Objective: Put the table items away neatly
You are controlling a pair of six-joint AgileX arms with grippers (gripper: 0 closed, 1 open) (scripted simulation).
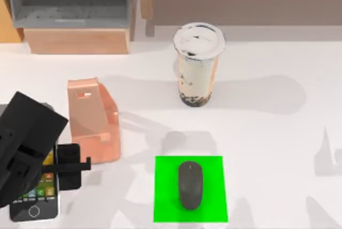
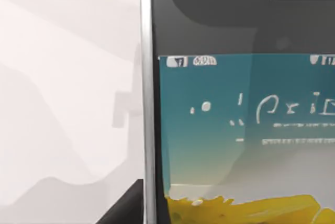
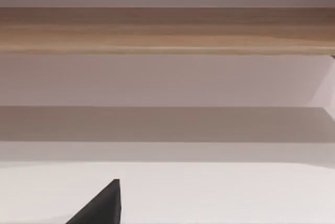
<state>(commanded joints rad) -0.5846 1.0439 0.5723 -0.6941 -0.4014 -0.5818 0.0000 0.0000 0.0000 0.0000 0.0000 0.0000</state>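
- Silver-edged and glass-fronted, the smartphone [image 1: 37, 194] lies flat at the front-left corner of the surface [image 1: 267, 127], screen up, partly covered by the left arm.
- The left gripper [image 1: 72, 167] is held low over the phone's upper part, just in front of the pink stand [image 1: 93, 122]. Whether its fingers are spread or closed on the phone cannot be told.
- In the left wrist view the phone [image 2: 235, 119] is seen very close, its metal edge running past a dark finger tip [image 2: 128, 205] by its side.
- The phone is judged to be thin, stiff and light, with a slippery glass face and smooth metal rim. It is best taken across its two long edges near the middle, since the flat face offers no hold and a loose pinch could let it slide.
- The mouse [image 1: 190, 184] rests on the green square [image 1: 165, 207] near the front edge, about mid-width. It is judged light, hard and rounded, and best gripped across its narrow sides.
- The milk-tea cup [image 1: 196, 66] stands upright toward the back edge, near the middle. It is judged top-heavy, with thin walls that could buckle, so a gentle hold around the body below the lid would suit.
- The right wrist view shows a dark finger tip [image 3: 102, 205] of the right gripper over bare surface, facing a wooden shelf [image 3: 167, 28]; how far it is opened cannot be told.
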